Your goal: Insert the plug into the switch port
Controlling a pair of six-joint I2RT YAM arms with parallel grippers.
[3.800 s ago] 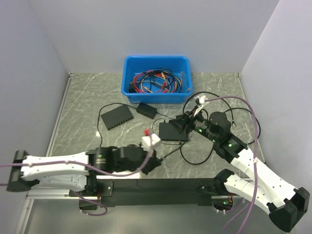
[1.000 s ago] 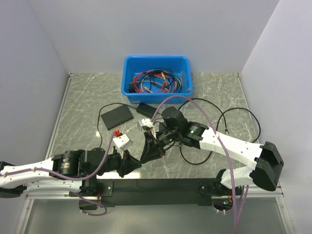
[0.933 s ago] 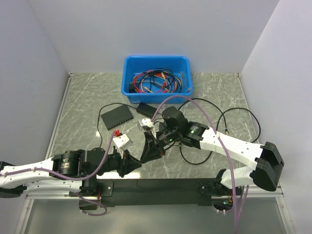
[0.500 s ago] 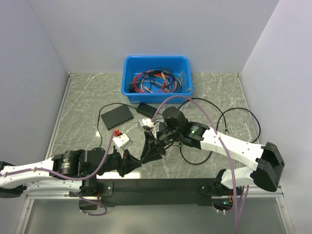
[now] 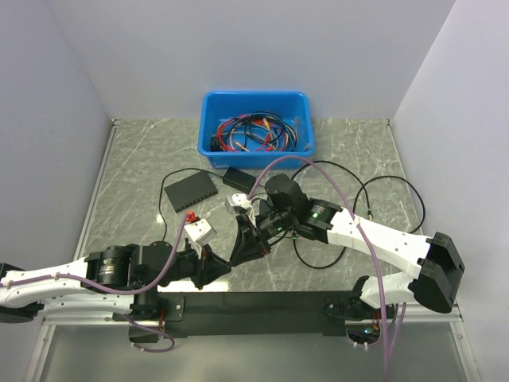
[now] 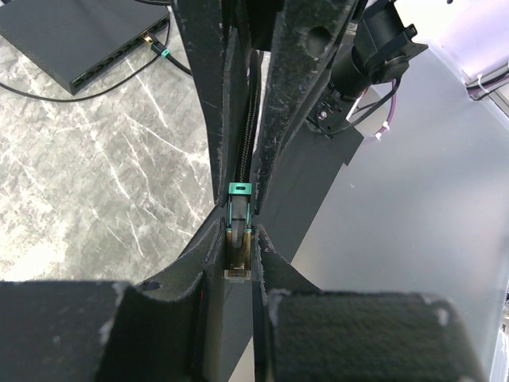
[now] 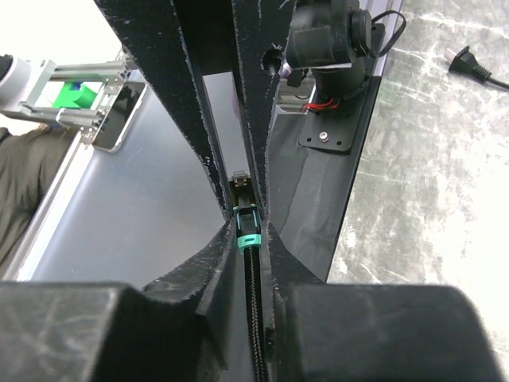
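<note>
Where the plug (image 6: 238, 247) sits: you have it held in the air near the front edge of the bench (image 5: 135, 159), well apart from the switch (image 5: 191, 191).
How the plug looks: small dark body, brass-coloured metal tip, teal collar where the braided black cable (image 7: 253, 318) begins.
Left gripper (image 6: 238, 231): closed on the plug's tip end.
Right gripper (image 7: 246, 227): closed at the teal collar, cable running back between its fingers.
Facing: the two meet nose to nose.
</note>
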